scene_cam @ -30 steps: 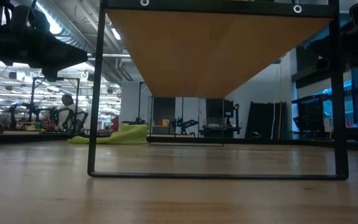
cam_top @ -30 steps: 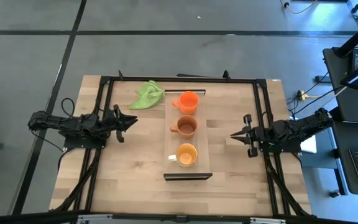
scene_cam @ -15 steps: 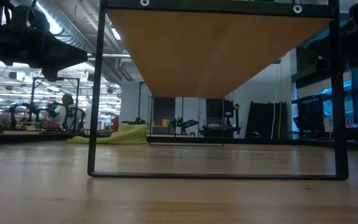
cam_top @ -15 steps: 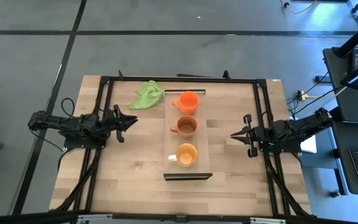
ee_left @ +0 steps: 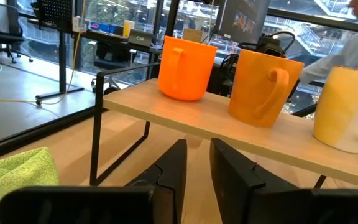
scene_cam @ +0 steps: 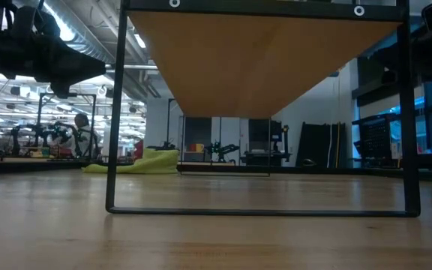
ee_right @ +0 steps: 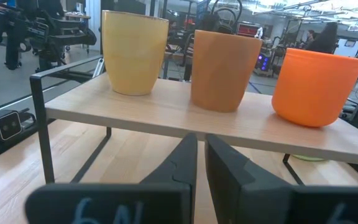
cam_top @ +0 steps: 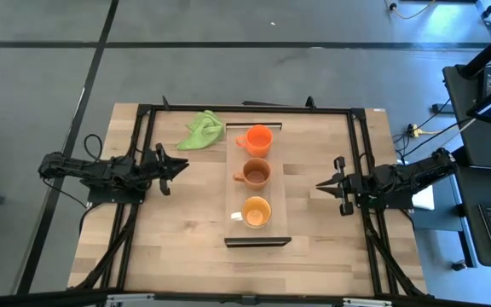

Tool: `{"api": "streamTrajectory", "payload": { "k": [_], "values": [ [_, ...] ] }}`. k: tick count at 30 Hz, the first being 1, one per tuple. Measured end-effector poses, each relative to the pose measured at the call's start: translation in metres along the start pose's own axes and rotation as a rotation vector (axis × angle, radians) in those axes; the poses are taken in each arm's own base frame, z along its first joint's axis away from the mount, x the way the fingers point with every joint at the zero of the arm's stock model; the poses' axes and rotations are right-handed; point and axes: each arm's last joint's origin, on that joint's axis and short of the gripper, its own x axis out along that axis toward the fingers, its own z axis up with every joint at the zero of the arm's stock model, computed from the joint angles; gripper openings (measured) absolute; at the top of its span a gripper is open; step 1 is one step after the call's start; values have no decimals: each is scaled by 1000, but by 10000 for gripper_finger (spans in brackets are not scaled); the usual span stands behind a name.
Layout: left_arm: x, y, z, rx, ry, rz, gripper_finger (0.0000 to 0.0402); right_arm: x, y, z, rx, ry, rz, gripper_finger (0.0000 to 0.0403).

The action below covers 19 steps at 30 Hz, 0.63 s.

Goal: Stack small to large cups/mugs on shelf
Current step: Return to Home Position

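Three handled mugs stand upright on their bases in a row on the raised light-wood shelf (cam_top: 278, 192). The bright red-orange mug (cam_top: 258, 139) is at the far end, the brownish-orange mug (cam_top: 255, 173) in the middle, the yellow-orange mug (cam_top: 256, 211) at the near end. My left gripper (cam_top: 183, 165) hovers left of the shelf, slightly open and pointing at it. My right gripper (cam_top: 320, 185) hovers right of the shelf, shut and pointing at it. Neither touches anything. The left wrist view shows the mugs (ee_left: 185, 68) from the side; so does the right wrist view (ee_right: 222, 70).
A lime-green cloth (cam_top: 200, 130) lies on the tabletop by the shelf's far left corner. The shelf stands on thin dark legs (scene_cam: 111, 150), with open space under the board. Bare tabletop lies between each gripper and the shelf. A black frame (cam_top: 143, 115) rims the table.
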Motion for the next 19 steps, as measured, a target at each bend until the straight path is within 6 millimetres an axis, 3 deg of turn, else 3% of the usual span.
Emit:
{"api": "streamTrajectory", "payload": {
  "k": [19],
  "values": [
    [0, 0, 0, 0, 0, 0, 62, 0, 0, 0, -1, 0, 0, 35]
  ]
}}
